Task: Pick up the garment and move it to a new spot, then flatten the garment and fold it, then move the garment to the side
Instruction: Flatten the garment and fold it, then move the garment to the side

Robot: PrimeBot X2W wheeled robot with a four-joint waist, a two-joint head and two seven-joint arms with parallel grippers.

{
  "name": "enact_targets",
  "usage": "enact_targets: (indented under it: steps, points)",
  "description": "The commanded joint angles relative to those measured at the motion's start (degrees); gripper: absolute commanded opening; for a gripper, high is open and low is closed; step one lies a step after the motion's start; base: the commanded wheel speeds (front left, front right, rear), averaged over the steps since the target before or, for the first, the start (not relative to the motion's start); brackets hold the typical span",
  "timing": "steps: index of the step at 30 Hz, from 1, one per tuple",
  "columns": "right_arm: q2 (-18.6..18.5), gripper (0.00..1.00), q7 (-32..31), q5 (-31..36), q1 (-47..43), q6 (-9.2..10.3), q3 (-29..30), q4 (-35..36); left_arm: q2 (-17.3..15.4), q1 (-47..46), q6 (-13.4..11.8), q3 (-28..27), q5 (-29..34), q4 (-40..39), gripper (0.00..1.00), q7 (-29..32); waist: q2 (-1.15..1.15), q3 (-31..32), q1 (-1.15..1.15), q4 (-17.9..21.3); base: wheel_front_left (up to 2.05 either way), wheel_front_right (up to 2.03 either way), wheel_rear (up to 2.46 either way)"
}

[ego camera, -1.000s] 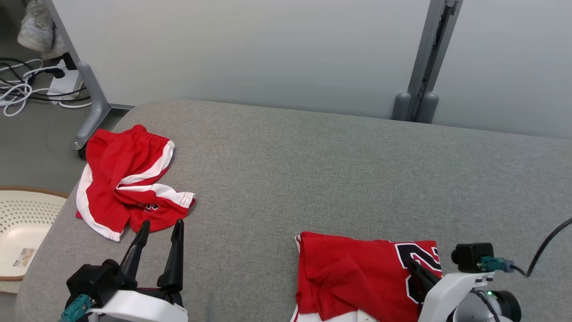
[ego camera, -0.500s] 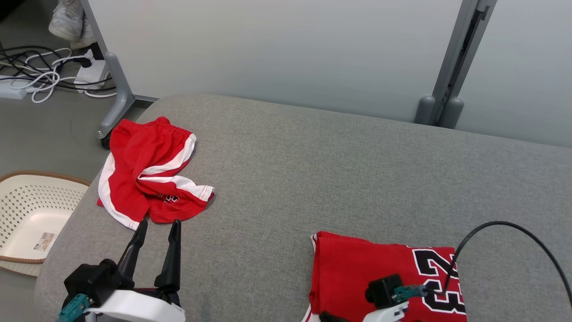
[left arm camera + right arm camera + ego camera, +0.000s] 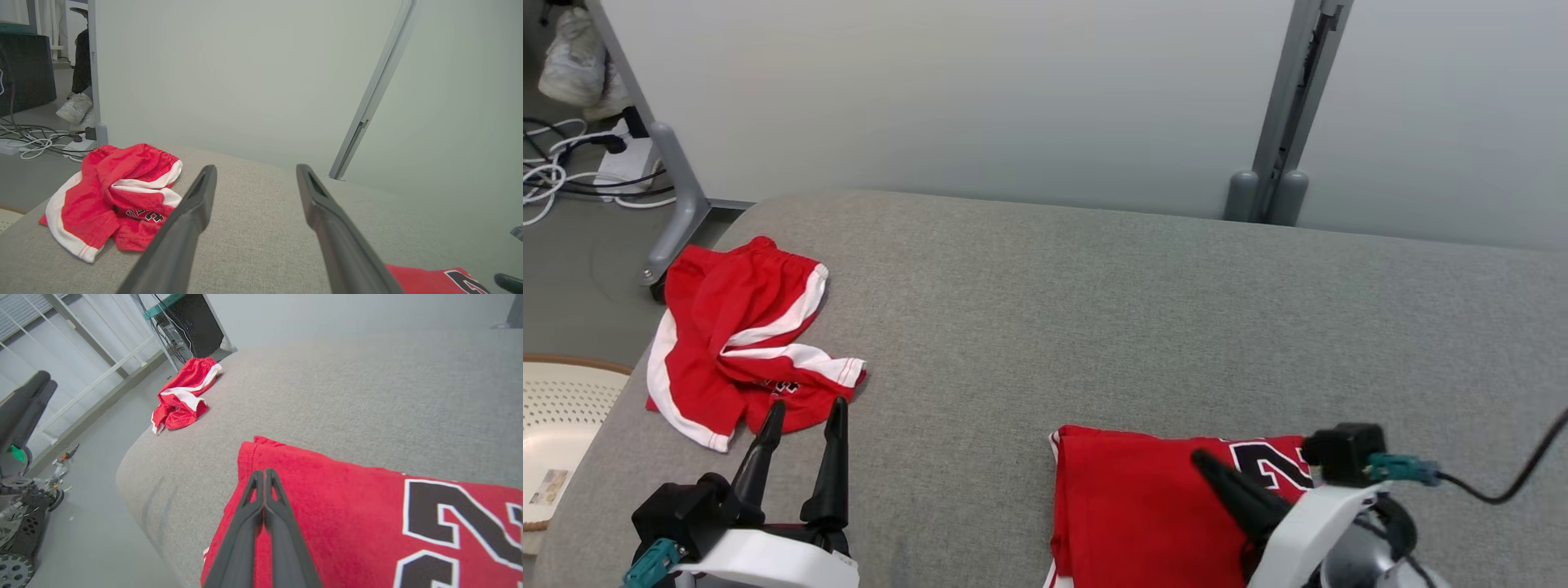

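Black-fingered right gripper [image 3: 264, 475] is pressed together with nothing pinched between the fingers. Its tips sit over the middle of the red jersey [image 3: 347, 522]; can't tell if they touch the cloth. The jersey lies as a flat folded rectangle at the near right edge of the grey fabric counter [image 3: 1094, 310], sides fairly square. My read: flatten and fold are done for that piece, and at most the move to the side is left. Can't say whether this is its final spot. Left gripper [image 3: 805, 407] is spread wide and empty, pointing past the red shorts [image 3: 735, 343], near them but apart in the left wrist view. The shorts are a crumpled heap with white side stripes at the far left corner of the counter. If they're the garment in hand, nothing has started on them: pick, relocate, flatten, fold and move aside are all open.

Writing: the jersey carries a big black numeral [image 3: 427, 496] with a white outline. The "2" reads clean; the second digit is cut off at the frame edge. The shorts have small black print [image 3: 141, 214] near the hem, too small to read. Off the counter to the left, a cream perforated basket [image 3: 564, 392] sits on the floor with a small sticker [image 3: 547, 487] inside, unreadable. Further out are white cables [image 3: 547, 173] and a person's pale sneaker [image 3: 572, 57] behind the partition [image 3: 931, 98]. No brand marks legible anywhere.
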State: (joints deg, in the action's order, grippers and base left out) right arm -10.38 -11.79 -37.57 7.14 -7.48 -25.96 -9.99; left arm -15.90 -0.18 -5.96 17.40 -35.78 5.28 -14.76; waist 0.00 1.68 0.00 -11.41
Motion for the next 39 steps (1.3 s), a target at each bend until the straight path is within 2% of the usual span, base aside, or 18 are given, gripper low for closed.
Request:
enact_targets:
  steps: [1, 5, 6, 7, 10, 15, 21, 27, 34, 39]
  points:
    - [-0.48, 0.0, 1.65, 1.11, 0.35, -0.02, 2.07, 0.54, -0.16, 0.18, -0.22, -0.38, 0.38, -0.29, 1.0, -0.26, 0.0, 0.0, 0.0, 1.03, 0.0, 0.0, 0.0]
    - [0.04, 0.0, 7.04, 4.76, -0.47, -0.02, 9.96, 0.98, 0.26, 0.6, -0.27, -0.91, 0.68, -0.53, 1.0, -0.35, 0.0, -0.25, 0.0, 2.44, 0.0, 0.0, 0.0]
    - [0.27, 0.27, 8.52, 5.86, -0.8, -0.02, 12.09, 0.77, 0.32, 0.64, -0.16, -1.02, 0.78, -0.52, 1.0, -0.38, 0.0, -0.35, 0.0, 2.66, 0.0, 0.0, 0.0]
    - [0.43, 1.0, 9.81, 7.28, -1.1, -0.02, 13.89, 0.44, 0.39, 0.66, -0.03, -1.12, 0.87, -0.48, 1.0, -0.39, 0.0, -0.42, 0.0, 2.87, 0.0, 0.0, 0.0]
    - [2.26, 1.0, 11.85, 9.53, -1.99, -0.03, 17.92, -0.66, 0.52, 0.63, 0.37, -1.24, 1.11, -0.32, 1.0, -0.42, 0.0, -0.7, 0.0, 3.46, 0.0, 0.0, 0.0]
    - [3.82, 1.0, 8.8, 10.38, -2.69, -0.03, 19.52, -2.83, 0.45, 0.29, 0.58, -1.4, 1.37, -0.15, 1.0, -0.41, 0.0, -0.97, 0.0, 4.12, 0.0, 0.0, 0.0]
    - [4.73, 1.0, 0.43, 6.82, -0.99, -0.03, 19.21, -9.99, 0.74, -0.06, 0.83, -1.14, 1.49, 0.37, 1.0, -0.42, 0.0, -1.23, 0.0, 4.63, 0.0, 0.0, 0.0]
    - [4.59, 1.0, -3.59, 2.35, 2.09, -0.03, 17.9, -16.62, 0.88, -0.72, 1.04, -0.75, 1.54, 0.82, 1.0, -0.42, 0.0, -1.4, 0.0, 4.29, 0.0, 0.0, 0.0]
    - [4.99, 1.0, -7.56, -2.52, 4.89, -0.03, 19.61, -25.77, 0.79, -0.99, 1.18, -0.37, 1.43, 1.34, 1.0, -0.27, 0.0, -1.46, 0.0, 2.63, 0.0, 0.0, 0.0]
    - [5.71, 1.0, -10.41, -6.73, 5.24, -0.01, 18.61, -28.81, 0.79, -1.14, 1.25, -0.13, 1.32, 1.51, 1.0, -0.24, 0.0, -1.64, 0.0, 1.74, 0.0, 0.0, 0.0]
